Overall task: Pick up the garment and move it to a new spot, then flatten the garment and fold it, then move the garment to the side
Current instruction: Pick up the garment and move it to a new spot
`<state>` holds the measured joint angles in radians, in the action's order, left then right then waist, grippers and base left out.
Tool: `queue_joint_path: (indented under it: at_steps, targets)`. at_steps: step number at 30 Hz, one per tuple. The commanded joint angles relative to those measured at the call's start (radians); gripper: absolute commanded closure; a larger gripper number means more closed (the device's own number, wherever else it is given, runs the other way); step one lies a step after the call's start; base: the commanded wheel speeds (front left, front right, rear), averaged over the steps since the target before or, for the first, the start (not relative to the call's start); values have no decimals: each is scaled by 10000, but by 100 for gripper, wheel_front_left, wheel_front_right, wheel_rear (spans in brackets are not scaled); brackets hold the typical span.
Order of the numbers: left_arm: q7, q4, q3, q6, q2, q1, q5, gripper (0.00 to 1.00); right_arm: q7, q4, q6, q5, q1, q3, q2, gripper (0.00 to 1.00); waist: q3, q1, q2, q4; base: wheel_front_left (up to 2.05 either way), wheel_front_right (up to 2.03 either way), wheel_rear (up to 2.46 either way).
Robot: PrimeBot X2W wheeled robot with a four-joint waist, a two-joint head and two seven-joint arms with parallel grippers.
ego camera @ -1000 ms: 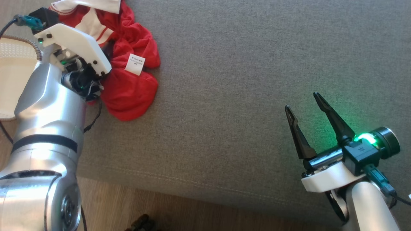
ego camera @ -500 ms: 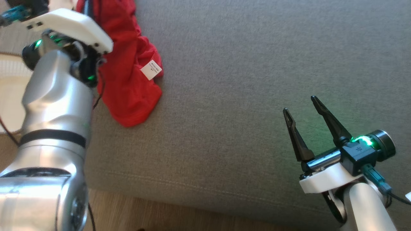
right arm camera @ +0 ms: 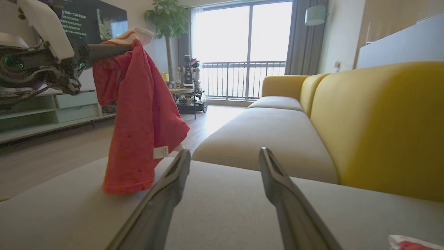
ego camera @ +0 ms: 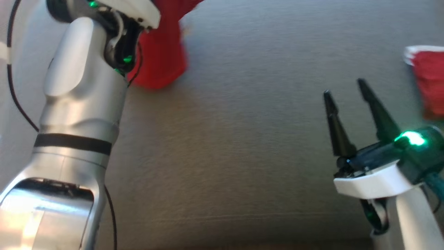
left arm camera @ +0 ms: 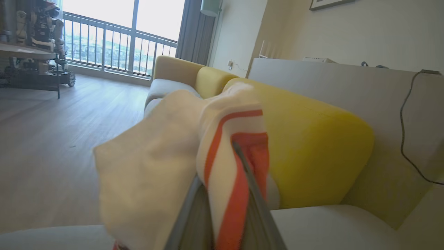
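Note:
The garment [right arm camera: 138, 114] is red with a cream, orange-striped trim and a small white label. It hangs from my left gripper [right arm camera: 119, 48], which is shut on its upper trim, and its lower end reaches the grey cushion [right arm camera: 222, 208]. In the left wrist view the striped trim [left arm camera: 225, 156] is pinched in my left gripper [left arm camera: 218, 163]. From the head camera, the red cloth [ego camera: 163, 52] shows past my left arm [ego camera: 79, 86]. My right gripper [ego camera: 343, 88] hovers open and empty over the cushion, well to the right of the garment; its fingers [right arm camera: 166, 194] stand apart.
A second red cloth with a white edge [ego camera: 428, 80] lies at the cushion's right edge, close to my right gripper. A yellow sofa backrest [right arm camera: 364, 121] runs along the right side. Wooden floor and a shelf unit [right arm camera: 52, 107] lie beyond the garment.
My left gripper has shut on the garment's trim and risen, pulling the crumpled garment up so that it hangs. The head view has shifted. My right gripper stays open.

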<state>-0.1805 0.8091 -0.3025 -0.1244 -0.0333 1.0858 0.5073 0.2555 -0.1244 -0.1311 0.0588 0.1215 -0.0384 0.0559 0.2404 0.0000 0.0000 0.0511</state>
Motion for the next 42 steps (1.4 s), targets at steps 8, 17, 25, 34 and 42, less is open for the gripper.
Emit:
queue_joint_path:
  at_steps: [8, 17, 25, 34, 42]
  targets:
    - [448, -1696, -664, 114, -226, -541, 22, 100, 63, -1128, 4, 385, 476, 223, -55, 0, -126, 0, 0, -2898, 0, 0, 0]
    - [408, -1211, -1763, 828, -177, -1900, -120, 100, 63, -1184, 4, 740, 369, 295, -56, 0, 422, 0, 0, -4073, 0, 0, 0]
    - [-41, -107, -2890, 1048, -172, -2750, 577, 67, 63, -1129, 4, 761, 397, 209, -56, 0, 510, 0, 0, -3965, 0, 0, 0]
    - [-751, -991, -3604, 1743, -171, -3542, 1403, 0, 63, 4, 4, 329, -57, -649, -56, 0, -470, 0, 0, -3073, 0, 0, 0]
    - [-809, -3748, -2401, 2493, -361, -6639, 314, 0, 63, 1470, 4, 281, -816, -1131, -56, 0, -1762, 0, 0, -1749, 0, 0, 0]
